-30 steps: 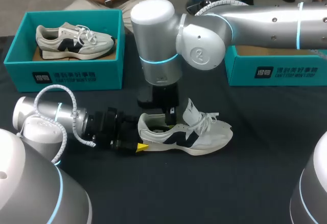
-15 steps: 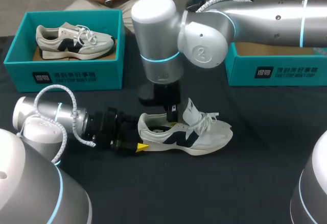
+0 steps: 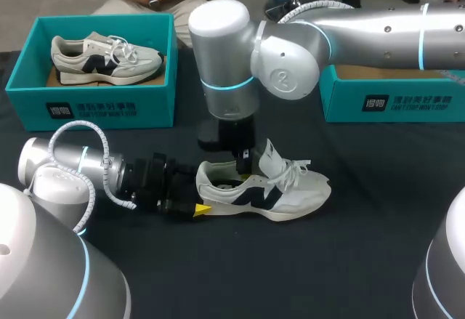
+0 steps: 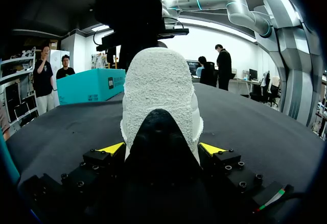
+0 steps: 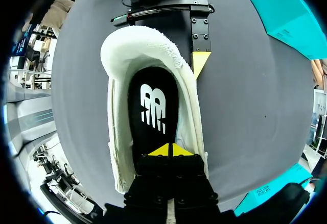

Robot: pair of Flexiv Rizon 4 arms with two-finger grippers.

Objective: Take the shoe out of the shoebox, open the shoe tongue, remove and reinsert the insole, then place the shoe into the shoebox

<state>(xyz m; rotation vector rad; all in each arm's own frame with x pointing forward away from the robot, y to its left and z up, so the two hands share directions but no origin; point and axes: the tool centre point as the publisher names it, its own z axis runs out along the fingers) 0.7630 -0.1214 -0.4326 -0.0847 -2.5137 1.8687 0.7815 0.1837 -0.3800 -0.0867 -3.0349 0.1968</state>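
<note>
A white and grey shoe [image 3: 290, 195] with a dark side logo lies on the black table, toe to the right, its tongue [image 3: 272, 158] standing up. My left gripper [image 3: 201, 197] lies low on the table at the heel. In the left wrist view the heel [image 4: 158, 91] fills the wide gap of the left gripper [image 4: 162, 150], and both yellow tips touch its sides. My right gripper [image 3: 245, 168] points down into the shoe's opening. Its tips [image 5: 170, 150] are together on the black insole [image 5: 153, 106], which lies flat inside.
A teal shoebox [image 3: 98, 108] at the back left holds a second matching shoe [image 3: 105, 57]. Another teal shoebox [image 3: 392, 101] stands at the back right, partly behind my right arm. Bare black table lies in front of the shoe.
My right arm has shifted very slightly to the right above the shoe. The shoe and my left gripper have kept still.
</note>
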